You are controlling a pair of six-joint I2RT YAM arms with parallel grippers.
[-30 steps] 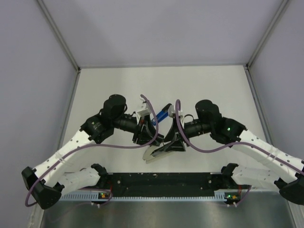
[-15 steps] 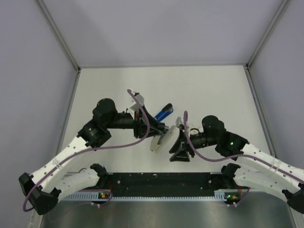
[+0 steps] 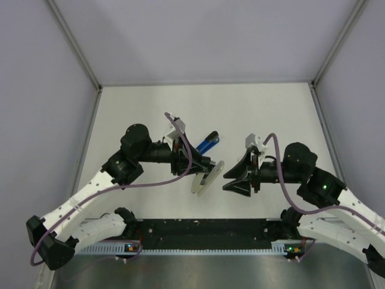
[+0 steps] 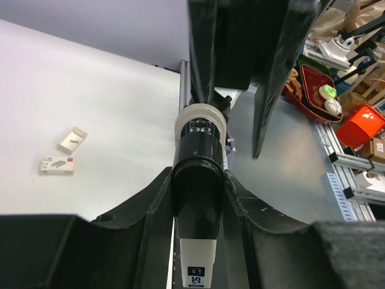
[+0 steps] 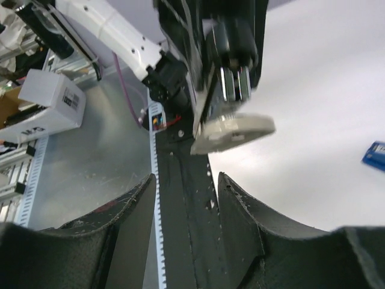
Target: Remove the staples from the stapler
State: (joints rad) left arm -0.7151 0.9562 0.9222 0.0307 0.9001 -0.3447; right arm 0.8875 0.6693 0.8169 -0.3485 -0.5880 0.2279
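The blue stapler [image 3: 207, 143] lies on the white table just beyond the left gripper, with no gripper on it; its blue end also shows at the right wrist view's edge [image 5: 375, 155]. My left gripper [image 3: 203, 164] [image 4: 197, 174] is shut on a pale stapler with black parts, folded open. My right gripper [image 3: 226, 182] [image 5: 183, 177] is open with nothing between its fingers. It points left at the pale stapler with a short gap between them. I cannot make out the staples.
A small white box [image 4: 57, 164] and a small open white tray [image 4: 72, 139] lie on the table in the left wrist view. Grey walls enclose the table [image 3: 271, 108] on three sides. A black strip [image 3: 204, 227] runs along the near edge.
The right gripper has drawn back to the right, away from the pale stapler it was against. The left gripper has moved the pale stapler right and slightly farther. The blue stapler has barely moved.
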